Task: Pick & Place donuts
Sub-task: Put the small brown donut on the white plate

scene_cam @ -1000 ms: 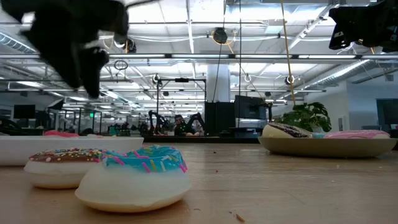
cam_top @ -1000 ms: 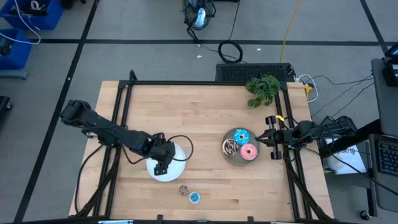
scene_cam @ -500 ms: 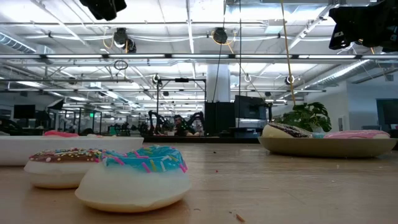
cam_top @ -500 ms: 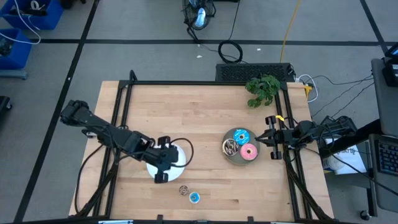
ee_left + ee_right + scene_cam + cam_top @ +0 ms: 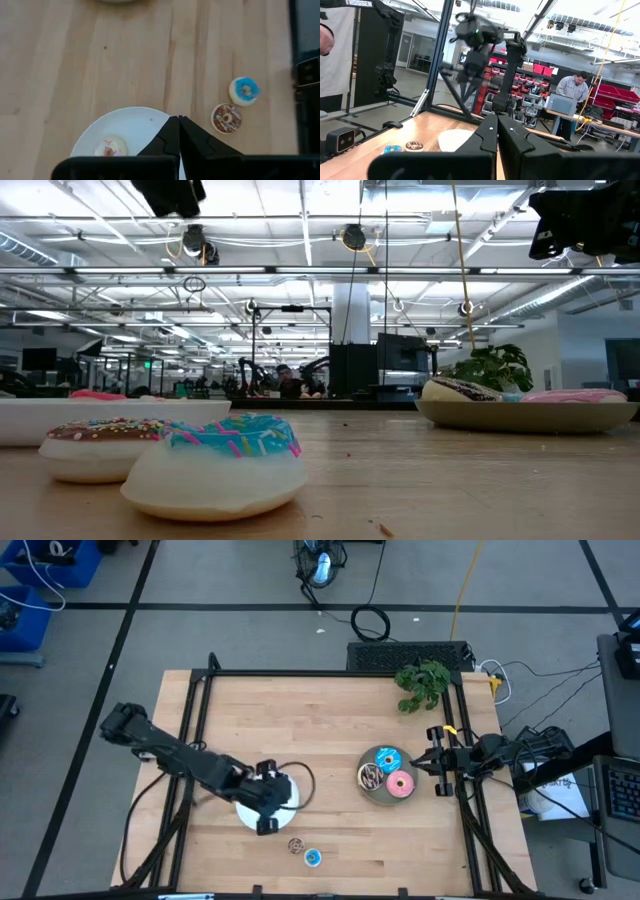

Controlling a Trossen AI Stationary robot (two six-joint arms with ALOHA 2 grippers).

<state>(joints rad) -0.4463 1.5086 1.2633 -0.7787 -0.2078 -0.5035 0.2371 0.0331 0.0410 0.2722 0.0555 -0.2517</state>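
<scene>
two tiny donuts [image 5: 235, 105] just beside left jaws [image 5: 178, 120], pressed together, above white plate [image 5: 125, 127].

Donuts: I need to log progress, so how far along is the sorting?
Three larger donuts lie on the grey plate; a pale one is on the white plate. The left end effector, shut and empty, hangs over that plate. The brown and blue tiny donuts remain on the table.
</scene>
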